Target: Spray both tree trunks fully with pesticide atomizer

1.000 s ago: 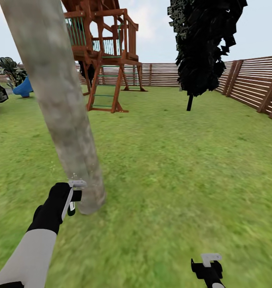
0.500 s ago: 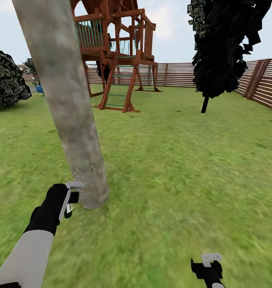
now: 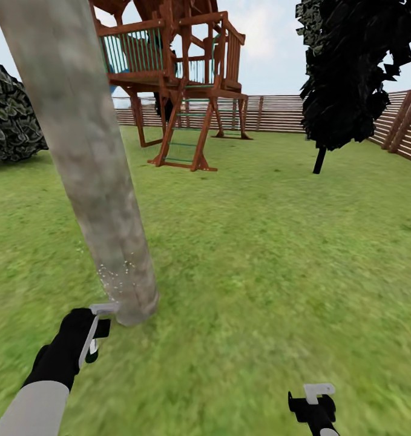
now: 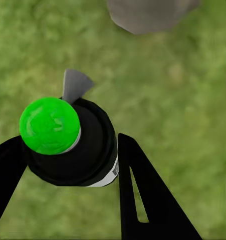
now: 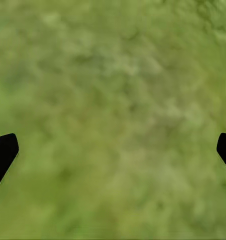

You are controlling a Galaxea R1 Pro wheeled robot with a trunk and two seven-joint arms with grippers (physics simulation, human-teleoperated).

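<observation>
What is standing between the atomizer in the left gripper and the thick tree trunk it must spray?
Nothing visible. The left gripper holds the pesticide atomizer in its jaws, close beside the base of the tree trunk. Only open air and grass lie between them, and white droplets speckle the trunk's lower part.

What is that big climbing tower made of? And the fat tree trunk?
The climbing tower looks like reddish-brown stained wood: beams, ladder sides, railings. The tree trunk looks like smooth, matte bark, mottled grey-brown and beige, though the render leaves that open.
</observation>
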